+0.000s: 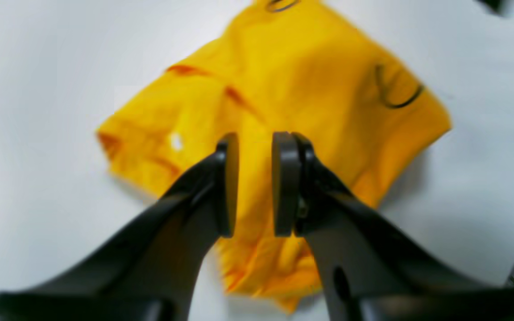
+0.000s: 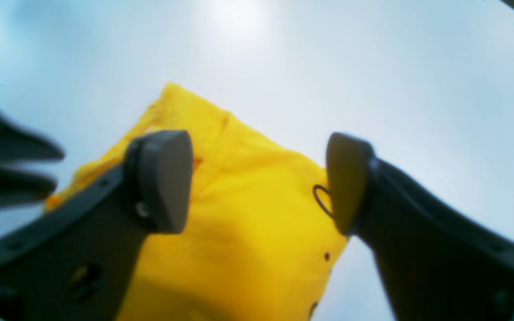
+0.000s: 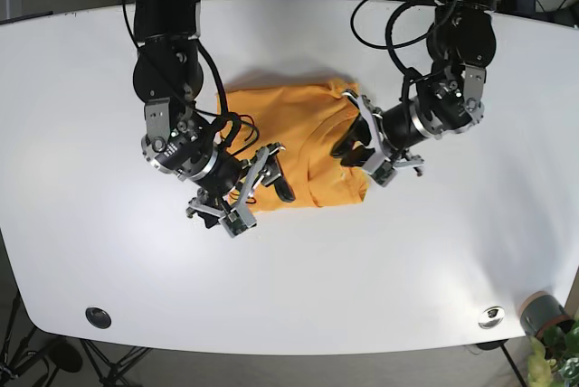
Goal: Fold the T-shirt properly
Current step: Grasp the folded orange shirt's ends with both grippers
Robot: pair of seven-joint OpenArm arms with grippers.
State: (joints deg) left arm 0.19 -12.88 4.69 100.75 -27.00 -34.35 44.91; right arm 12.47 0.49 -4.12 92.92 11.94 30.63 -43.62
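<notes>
A yellow T-shirt lies folded into a compact rectangle in the middle of the white table. In the left wrist view the shirt shows black printed lines. My left gripper hovers over the shirt's edge, its pads only a narrow gap apart, with cloth showing in the gap. In the base view the left gripper is at the shirt's right side. My right gripper is wide open over the shirt. In the base view the right gripper is at the shirt's lower left corner.
A black round fitting and a metal one sit near the table's front edge. A potted plant stands off the front right corner. Cables hang at the back. The left gripper's fingers show at the right wrist view's left edge.
</notes>
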